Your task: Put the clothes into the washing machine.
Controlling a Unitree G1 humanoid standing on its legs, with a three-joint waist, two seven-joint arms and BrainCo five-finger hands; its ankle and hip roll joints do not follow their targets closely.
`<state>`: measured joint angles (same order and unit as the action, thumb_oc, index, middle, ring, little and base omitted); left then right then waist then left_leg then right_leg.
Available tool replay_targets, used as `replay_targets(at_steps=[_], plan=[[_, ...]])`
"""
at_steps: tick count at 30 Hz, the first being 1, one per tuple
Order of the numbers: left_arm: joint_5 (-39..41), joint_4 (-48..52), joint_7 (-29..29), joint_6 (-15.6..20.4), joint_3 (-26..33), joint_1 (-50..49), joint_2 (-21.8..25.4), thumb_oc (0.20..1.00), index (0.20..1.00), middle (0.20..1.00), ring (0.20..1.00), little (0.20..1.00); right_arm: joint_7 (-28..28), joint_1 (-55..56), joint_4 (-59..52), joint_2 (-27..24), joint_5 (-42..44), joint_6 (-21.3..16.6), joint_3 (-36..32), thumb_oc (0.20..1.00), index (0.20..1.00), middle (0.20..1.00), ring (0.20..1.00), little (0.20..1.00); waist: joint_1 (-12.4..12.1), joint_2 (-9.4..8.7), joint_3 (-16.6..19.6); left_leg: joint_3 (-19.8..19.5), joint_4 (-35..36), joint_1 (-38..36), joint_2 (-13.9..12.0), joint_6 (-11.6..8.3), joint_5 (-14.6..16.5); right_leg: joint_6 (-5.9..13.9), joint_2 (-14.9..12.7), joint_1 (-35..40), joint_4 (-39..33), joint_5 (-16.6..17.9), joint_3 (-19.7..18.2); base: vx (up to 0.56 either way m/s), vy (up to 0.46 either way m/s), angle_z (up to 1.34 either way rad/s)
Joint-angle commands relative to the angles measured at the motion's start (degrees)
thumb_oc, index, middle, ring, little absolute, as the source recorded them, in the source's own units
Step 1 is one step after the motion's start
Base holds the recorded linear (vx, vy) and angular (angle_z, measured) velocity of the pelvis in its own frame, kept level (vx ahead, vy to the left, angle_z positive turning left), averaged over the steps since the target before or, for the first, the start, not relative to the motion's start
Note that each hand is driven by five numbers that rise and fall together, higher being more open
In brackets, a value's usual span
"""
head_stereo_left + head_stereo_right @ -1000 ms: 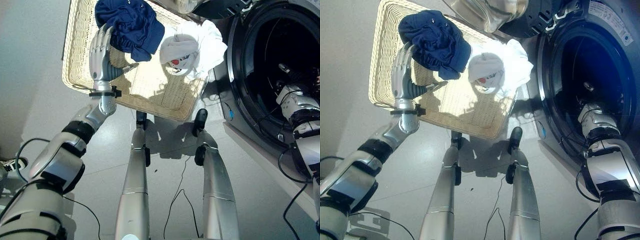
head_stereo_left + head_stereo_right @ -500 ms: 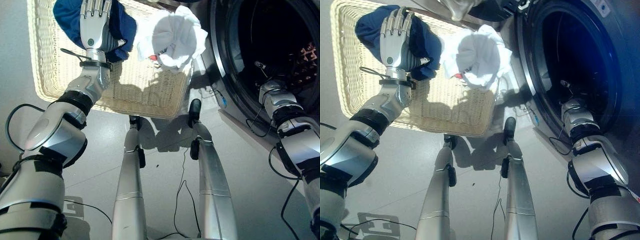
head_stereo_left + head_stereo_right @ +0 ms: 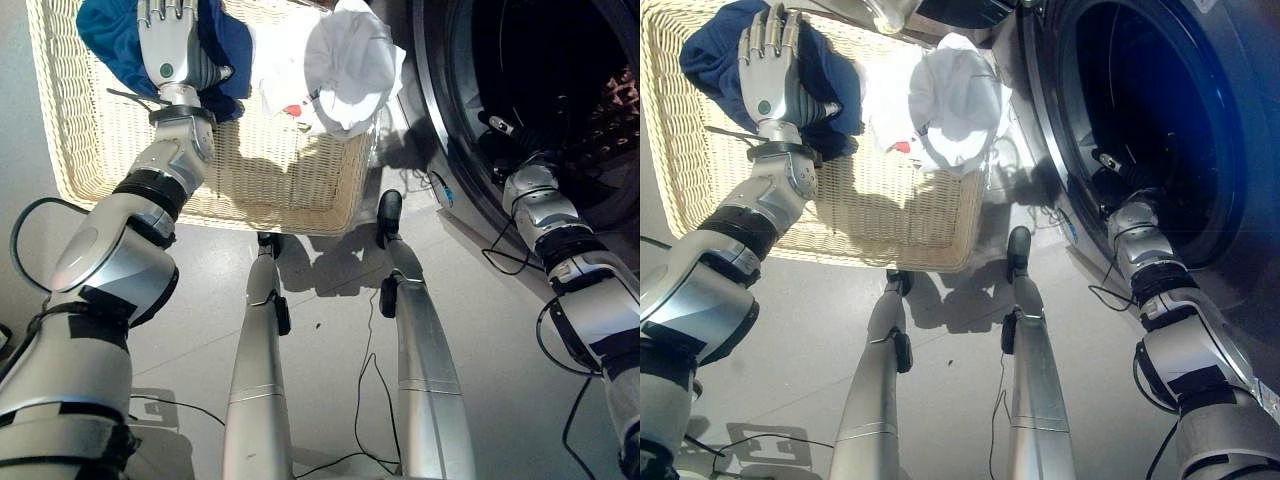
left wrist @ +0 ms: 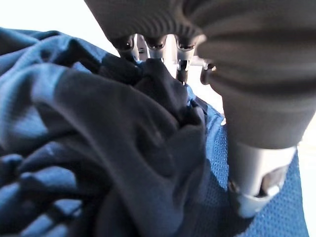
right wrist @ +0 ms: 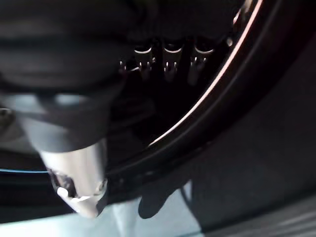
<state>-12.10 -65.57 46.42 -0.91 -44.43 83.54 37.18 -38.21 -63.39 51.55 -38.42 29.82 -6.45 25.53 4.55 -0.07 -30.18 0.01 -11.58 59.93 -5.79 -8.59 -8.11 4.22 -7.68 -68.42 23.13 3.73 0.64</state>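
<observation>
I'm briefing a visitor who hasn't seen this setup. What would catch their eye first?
Probably the pale wicker basket on the floor ahead, holding a crumpled navy garment and a white garment draped at its edge nearest the machine. The left hand rests on the navy one. To the right gapes the washing machine's dark round opening, with the right hand reaching inside.
</observation>
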Motion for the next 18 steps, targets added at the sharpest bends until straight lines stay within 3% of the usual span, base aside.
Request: replay_targets(at_steps=[1, 7, 18], plan=[[2.09, -6.37, 3.05, 1.45, 4.83, -2.3, 1.29, 1.0, 1.0, 1.0, 1.0, 1.0, -3.91, 0.85, -2.39, 0.34, -2.86, -1.56, 0.83, 1.0, 1.0, 1.0, 1.0, 1.0, 0.98, -1.3, 0.39, -0.38, -3.01, 0.23, 3.97, 1.68, 3.15, 3.46, 4.88, 4.07, -4.57, 2.4, 3.31, 0.0, 0.0, 0.0], [-1.95, -3.45, 15.78, 7.39, 9.04, -3.75, 1.16, 1.0, 1.0, 1.0, 1.0, 1.0, -6.57, 2.06, -5.55, 1.0, -4.08, -0.54, -0.31, 1.0, 1.0, 1.0, 1.0, 1.0, 0.4, -1.55, 0.39, -1.24, -3.17, 0.66, 4.38, 1.53, 3.06, 3.48, 4.47, 3.81, -4.53, 2.62, 3.81, 0.0, -0.029, 0.0], [-5.93, -1.9, 25.94, 10.23, 13.41, -5.91, -0.03, 1.0, 1.0, 1.0, 1.0, 1.0, -8.34, 3.56, -6.59, 2.77, -4.68, -0.71, -1.42, 1.0, 1.0, 1.0, 1.0, 1.0, -0.04, -2.32, 0.39, -2.1, -3.69, 1.03, 4.6, 1.61, 3.44, 3.44, 4.55, 3.36, -3.7, 2.59, 4.21, 0.0, -0.022, 0.0]])
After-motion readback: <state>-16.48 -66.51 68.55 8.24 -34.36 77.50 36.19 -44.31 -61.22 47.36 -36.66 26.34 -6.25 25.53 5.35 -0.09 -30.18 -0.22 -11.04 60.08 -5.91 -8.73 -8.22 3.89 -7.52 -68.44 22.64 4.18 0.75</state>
